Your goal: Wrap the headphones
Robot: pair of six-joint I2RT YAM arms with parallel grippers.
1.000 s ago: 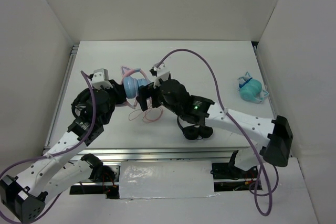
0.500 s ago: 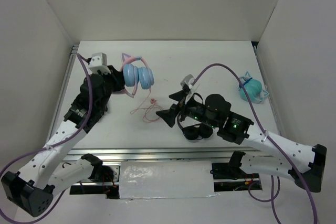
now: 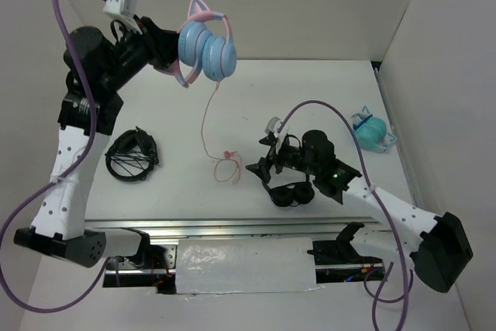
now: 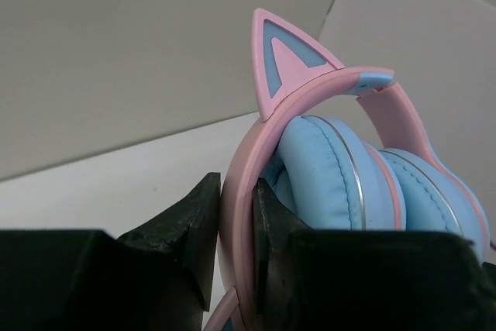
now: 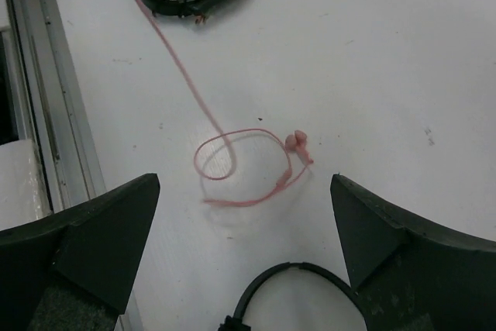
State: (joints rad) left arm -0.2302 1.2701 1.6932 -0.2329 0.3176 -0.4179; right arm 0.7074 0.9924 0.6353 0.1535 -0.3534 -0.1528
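The light blue headphones (image 3: 205,48) with pink headband and cat ears hang high above the table's far left. My left gripper (image 3: 172,61) is shut on the pink headband (image 4: 240,215). The thin pink cable (image 3: 206,118) hangs down from them to the table, ending in a small loop (image 3: 225,170) with the plug (image 5: 297,145). My right gripper (image 3: 258,168) is open and empty, low over the table just right of the loop (image 5: 232,160).
Black headphones (image 3: 291,194) lie under my right arm. Another black folded pair (image 3: 132,154) lies at the left. The teal-green pair (image 3: 370,132) sits at the far right. White walls enclose the table.
My left arm has lifted the headphones high off the table, drawing the cable up straight. My right gripper has pulled back from the headphones and now sits low beside the cable's end.
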